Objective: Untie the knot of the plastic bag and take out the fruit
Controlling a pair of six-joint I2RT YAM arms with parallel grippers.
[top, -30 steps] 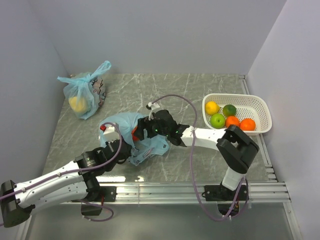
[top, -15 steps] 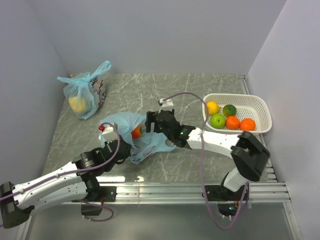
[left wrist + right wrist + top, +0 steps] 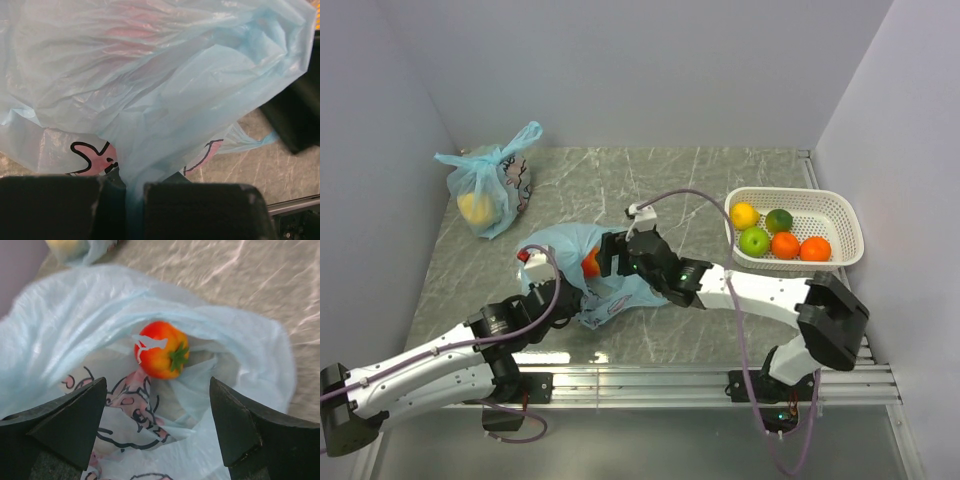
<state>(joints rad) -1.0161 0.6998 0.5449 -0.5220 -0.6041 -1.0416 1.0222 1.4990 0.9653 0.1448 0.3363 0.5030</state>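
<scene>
Right gripper (image 3: 157,390) spread, fruit (image 3: 160,351) in bag (image 3: 75,320)

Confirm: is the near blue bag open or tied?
Open: the plastic bag gapes at its mouth in the right wrist view, red fruit visible inside.

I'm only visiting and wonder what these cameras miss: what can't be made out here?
- Left wrist view: film pinched in the left claw fills the frame, hiding the inside of the plastic bag.
- Top view: bag folds cover that claw's tips.
- Right wrist view: the white mark on the red fruit, sticker or film, is unclear.
- Top view: the far bag shows a yellow lump; its film veils the rest.
</scene>
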